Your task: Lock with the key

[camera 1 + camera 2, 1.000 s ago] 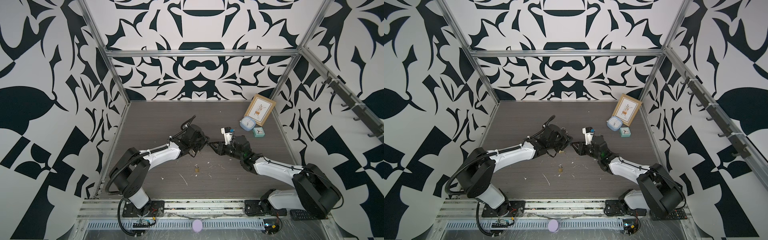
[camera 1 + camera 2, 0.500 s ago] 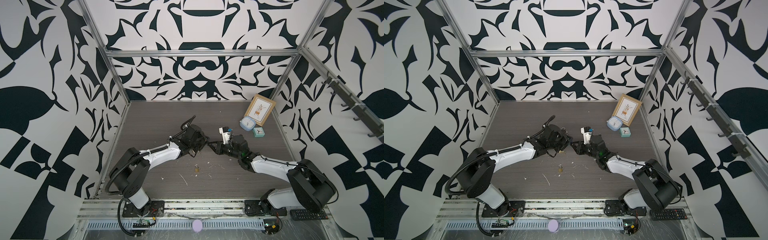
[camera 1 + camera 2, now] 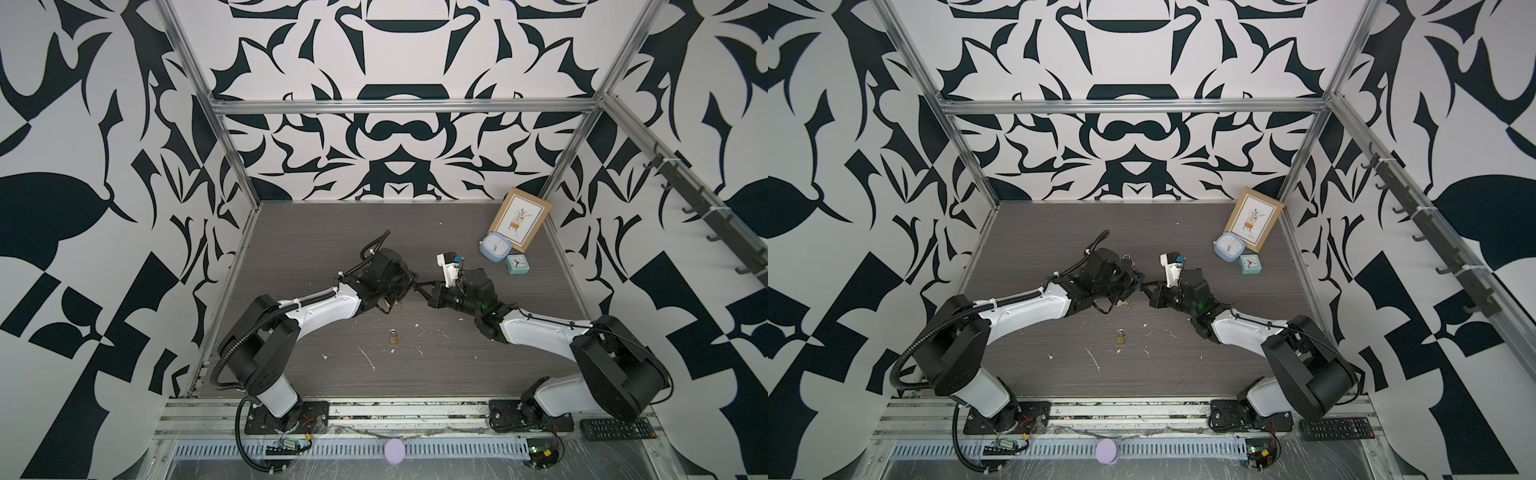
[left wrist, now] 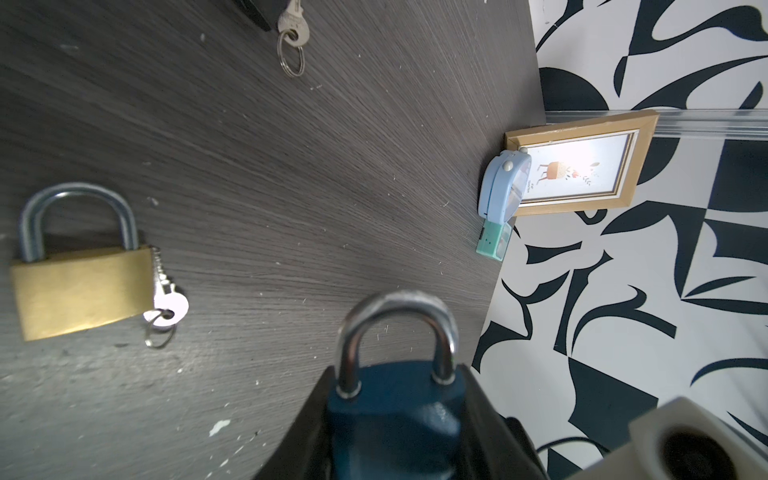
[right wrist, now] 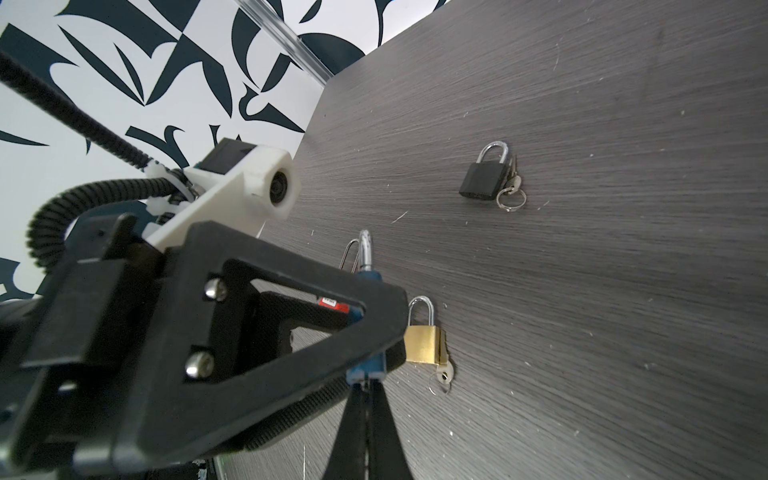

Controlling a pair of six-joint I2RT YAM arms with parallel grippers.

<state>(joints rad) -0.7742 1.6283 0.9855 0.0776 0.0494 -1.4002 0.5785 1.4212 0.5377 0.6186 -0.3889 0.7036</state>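
Note:
My left gripper (image 4: 395, 376) is shut on the body of a blue padlock (image 4: 395, 419), whose silver shackle (image 4: 397, 328) sticks out past the fingers. In both top views it holds the lock just above the table's middle (image 3: 409, 286) (image 3: 1135, 286). My right gripper (image 5: 365, 385) faces it, meeting it tip to tip (image 3: 420, 286). Its fingers are pressed together against the blue padlock's (image 5: 365, 368) bottom end. They are shut on the key, which is hidden between the fingertips.
A brass padlock (image 3: 394, 337) (image 5: 422, 343) with its own key (image 4: 168, 305) lies on the dark table (image 3: 478, 365) in front of the grippers. A black padlock (image 5: 484, 176) with keys (image 5: 513, 189) lies further off. Two small clocks (image 3: 494, 247) (image 3: 517, 264) and a picture frame (image 3: 519, 218) stand back right.
My right gripper has shut at the blue padlock's bottom end, after edging a little closer to the left gripper. The left arm has not moved.

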